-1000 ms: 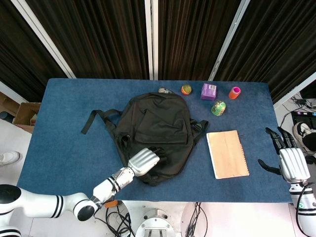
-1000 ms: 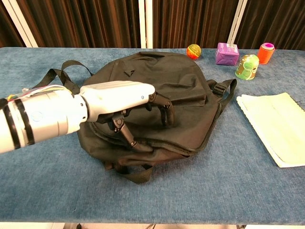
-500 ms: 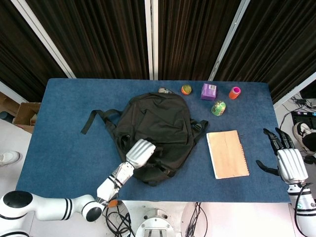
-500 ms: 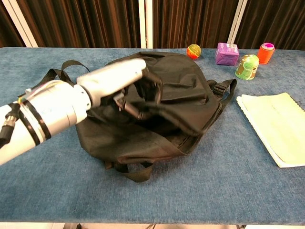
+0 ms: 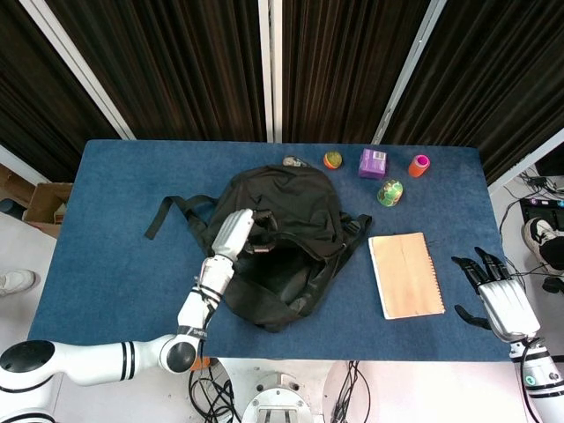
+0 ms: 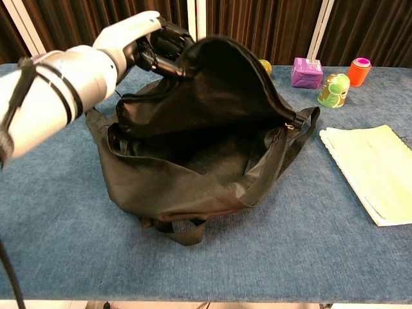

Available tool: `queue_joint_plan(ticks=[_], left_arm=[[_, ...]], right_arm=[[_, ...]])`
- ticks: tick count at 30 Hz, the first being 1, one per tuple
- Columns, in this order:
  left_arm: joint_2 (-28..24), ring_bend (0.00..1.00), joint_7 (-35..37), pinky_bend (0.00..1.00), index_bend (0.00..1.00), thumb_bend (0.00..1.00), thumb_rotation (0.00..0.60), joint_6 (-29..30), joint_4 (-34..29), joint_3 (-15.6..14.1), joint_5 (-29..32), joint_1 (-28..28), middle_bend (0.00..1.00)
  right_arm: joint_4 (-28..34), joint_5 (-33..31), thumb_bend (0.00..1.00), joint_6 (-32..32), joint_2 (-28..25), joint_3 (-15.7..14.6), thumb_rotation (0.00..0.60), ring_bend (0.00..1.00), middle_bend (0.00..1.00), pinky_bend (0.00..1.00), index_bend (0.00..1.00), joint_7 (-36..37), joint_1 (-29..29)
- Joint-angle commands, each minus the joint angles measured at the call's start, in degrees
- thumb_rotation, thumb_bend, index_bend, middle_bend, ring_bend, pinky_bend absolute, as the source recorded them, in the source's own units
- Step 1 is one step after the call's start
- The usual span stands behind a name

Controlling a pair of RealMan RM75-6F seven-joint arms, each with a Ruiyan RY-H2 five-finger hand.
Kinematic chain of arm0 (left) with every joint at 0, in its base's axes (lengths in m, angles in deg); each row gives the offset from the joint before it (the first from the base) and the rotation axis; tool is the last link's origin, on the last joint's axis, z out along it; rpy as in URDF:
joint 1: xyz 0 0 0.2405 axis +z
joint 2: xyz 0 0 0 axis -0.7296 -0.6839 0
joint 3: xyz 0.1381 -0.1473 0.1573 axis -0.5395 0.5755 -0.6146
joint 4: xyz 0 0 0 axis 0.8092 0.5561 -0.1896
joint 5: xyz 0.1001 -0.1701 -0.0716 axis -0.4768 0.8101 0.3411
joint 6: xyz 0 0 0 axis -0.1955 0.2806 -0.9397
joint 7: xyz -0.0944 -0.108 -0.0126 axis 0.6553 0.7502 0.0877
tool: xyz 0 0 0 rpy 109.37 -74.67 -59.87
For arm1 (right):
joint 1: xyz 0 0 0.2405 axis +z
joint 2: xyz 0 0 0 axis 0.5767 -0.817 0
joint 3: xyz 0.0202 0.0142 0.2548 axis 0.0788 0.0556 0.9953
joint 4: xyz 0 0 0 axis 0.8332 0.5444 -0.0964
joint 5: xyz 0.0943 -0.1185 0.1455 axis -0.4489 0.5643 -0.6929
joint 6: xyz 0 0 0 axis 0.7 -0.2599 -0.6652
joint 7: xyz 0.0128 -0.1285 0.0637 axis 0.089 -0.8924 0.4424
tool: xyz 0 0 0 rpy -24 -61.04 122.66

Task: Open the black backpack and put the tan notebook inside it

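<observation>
Lifted since a second ago, the left hand (image 6: 132, 38) now grips the top flap of the black backpack (image 5: 282, 256) and holds it up, so the main compartment gapes open mid-table. Right hand (image 5: 500, 300) has slid inward over the blue table (image 5: 115, 229) edge, fingers spread, holding nothing. Tan notebook (image 5: 405, 275) lies flat just right of the backpack, untouched.

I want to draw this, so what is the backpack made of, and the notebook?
The backpack looks like thin, soft black cloth, probably nylon: it folds and sags where the left hand lifts its flap. The notebook looks like paper with a matte tan card cover, flat and stiff, with what seems a wire spiral along one edge.
</observation>
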Motion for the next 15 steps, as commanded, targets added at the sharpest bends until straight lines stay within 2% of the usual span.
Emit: queue_joint_plan(ticks=[1, 7, 15], left_arm=[[-1.50, 0.49, -1.77, 0.43, 0.71, 0.46, 0.600, -3.46, -1.00, 8.27, 17.10, -3.95, 0.66], [-2.38, 0.49, -1.43, 0.44, 0.71, 0.46, 0.600, -5.70, 0.17, 12.74, 32.29, -7.53, 0.65], [-3.50, 0.48, -1.48, 0.44, 0.70, 0.46, 0.600, -5.69, 1.62, 12.91, 39.61, -10.15, 0.65]], right_arm=[[-5.35, 0.94, 0.17, 2.58, 2.21, -1.52, 0.600, 0.01, 0.24, 0.17, 0.20, -2.46, 0.53], [-17.27, 4.93, 0.16, 4.12, 8.00, -2.13, 0.600, 0.01, 0.24, 0.17, 0.21, -2.66, 3.51], [-32.76, 6.84, 0.15, 6.46, 15.30, -2.22, 0.600, 0.01, 0.22, 0.15, 0.21, 1.85, 7.78]])
